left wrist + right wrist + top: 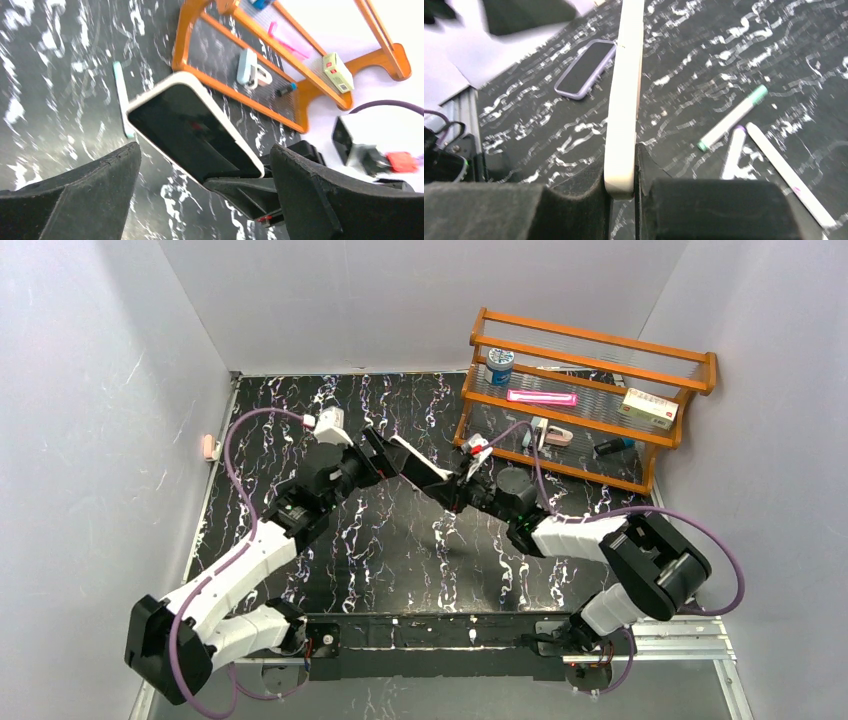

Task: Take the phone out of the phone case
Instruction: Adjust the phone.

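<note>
Right pincer: closed hard on one short end of the cream-rimmed, dark-faced flat phone. Its black pads press the two broad faces.
Left pincer: fingers spread wide and holding nothing. The phone's free end sits beyond their tips and touches neither pad.
Phone: lifted off the black, white-veined table, spanning the gap between the two arms near mid-table.
Case: the cream rim may be a case or the phone's own frame; the views do not settle it. A lilac-rimmed slab with a dark face lies flat on the table well apart, either a case or another handset.
Step in hand: most likely the left pincer closing in to work at the rim while the right one anchors.
Doing it well: the right grip should stay firm. The left should take the rim at a corner, off the screen, and peel it outward rather than tug straight.
Risk: the end grip is shallow, so a twist could lever the phone loose.
Surroundings: a green-capped white marker lies below on the table, and an orange wooden rack stands at the back right.
</note>
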`<state>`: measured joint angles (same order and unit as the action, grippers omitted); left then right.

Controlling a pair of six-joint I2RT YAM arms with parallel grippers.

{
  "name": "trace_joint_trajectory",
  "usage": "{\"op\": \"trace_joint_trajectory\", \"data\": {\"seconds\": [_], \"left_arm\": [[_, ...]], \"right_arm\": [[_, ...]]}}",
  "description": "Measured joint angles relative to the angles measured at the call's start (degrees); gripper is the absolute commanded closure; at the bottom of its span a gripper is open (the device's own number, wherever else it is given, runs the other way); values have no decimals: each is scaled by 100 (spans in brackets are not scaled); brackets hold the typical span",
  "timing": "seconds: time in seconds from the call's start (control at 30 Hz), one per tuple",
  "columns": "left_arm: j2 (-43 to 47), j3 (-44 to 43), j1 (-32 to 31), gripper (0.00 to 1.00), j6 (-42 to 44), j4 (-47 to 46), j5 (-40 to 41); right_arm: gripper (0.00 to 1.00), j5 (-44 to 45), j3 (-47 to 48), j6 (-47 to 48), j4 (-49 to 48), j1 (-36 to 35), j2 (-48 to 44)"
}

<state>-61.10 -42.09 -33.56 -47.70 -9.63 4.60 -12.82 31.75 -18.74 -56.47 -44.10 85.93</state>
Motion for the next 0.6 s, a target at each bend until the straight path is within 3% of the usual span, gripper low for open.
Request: {"op": "trace_joint_trajectory", "data": {"seconds": [0.27,0.6], "left_arm": [[350,-841,57,2,2197,885,149],[-107,-1591,57,2,4640,1812,-730]], "right_arm": [[99,-625,-212,282,975,595,-339],[99,-1550,87,892,2044,778,-553]]}}
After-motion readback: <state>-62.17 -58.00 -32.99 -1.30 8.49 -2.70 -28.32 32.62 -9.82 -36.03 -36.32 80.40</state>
